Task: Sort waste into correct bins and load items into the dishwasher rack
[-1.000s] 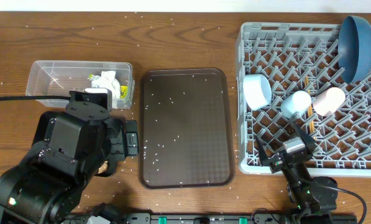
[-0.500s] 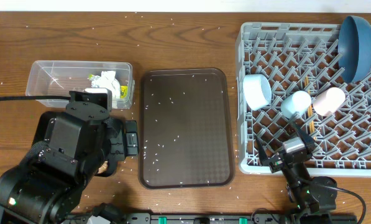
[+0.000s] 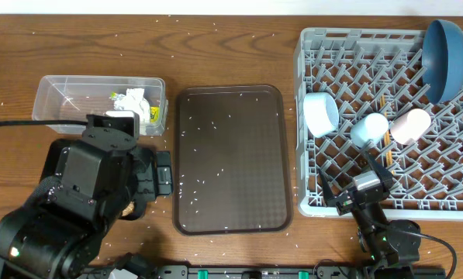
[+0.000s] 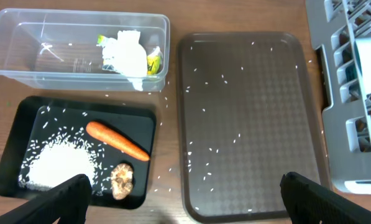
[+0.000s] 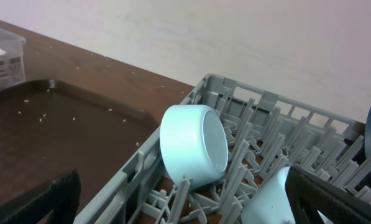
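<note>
Since dry waste, crumpled paper (image 4: 126, 53) and wrapper (image 4: 153, 61), lies in the clear tub (image 4: 42, 68) at upper left, carrot (image 4: 117, 140) and rice (image 4: 54, 167) in the black tray (image 4: 143, 122) beneath, and bowl (image 3: 321, 113) and cups (image 3: 442, 58) lean on rack (image 3: 433, 174) pegs at right, left gripper (image 4: 185, 180) and right gripper (image 5: 182, 177) gape wide, empty.

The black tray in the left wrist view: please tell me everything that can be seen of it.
The black tray is shallow and rectangular with rounded corners and a low rim, and it looks like plastic. It lies flat on the wooden table, close in front of the clear tub and left of the brown tray. Inside it are a heap of white rice with loose grains around it, an orange carrot lying slantwise, and a small brown lump near one corner.
</note>
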Controlling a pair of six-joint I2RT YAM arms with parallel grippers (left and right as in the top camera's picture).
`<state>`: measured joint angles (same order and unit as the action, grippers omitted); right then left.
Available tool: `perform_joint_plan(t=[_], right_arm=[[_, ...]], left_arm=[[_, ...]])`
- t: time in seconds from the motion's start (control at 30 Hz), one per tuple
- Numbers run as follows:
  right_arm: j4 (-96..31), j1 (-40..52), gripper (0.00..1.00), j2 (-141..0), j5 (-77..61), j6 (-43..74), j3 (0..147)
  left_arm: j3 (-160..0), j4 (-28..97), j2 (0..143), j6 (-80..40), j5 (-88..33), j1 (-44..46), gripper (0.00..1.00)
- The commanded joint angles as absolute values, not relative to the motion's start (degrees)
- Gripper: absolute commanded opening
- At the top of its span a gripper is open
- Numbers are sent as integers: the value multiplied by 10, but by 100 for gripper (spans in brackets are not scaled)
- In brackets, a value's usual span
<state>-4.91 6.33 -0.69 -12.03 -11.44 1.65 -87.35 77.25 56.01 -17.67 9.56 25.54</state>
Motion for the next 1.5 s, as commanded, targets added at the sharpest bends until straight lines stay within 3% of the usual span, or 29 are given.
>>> perform_joint_plan(t=[0.0,0.3,0.6,1.07,1.47], right_arm=[[-48,54,99,-3,-124,-108,11],[-48,54,99,-3,-125,-108,11],[-48,54,99,-3,-125,-108,11],[-48,54,99,-3,-125,-108,11],[-48,54,99,-3,-124,-108,11]], left_arm=[[-864,747,522,-165,117,229,98],[-711,509,377,-165,107,71,98],[-500,369,205,-165,96,15,98],[-236,197,4,-166,79,-5,98],[-82,62,1,-170,77,-5,98]])
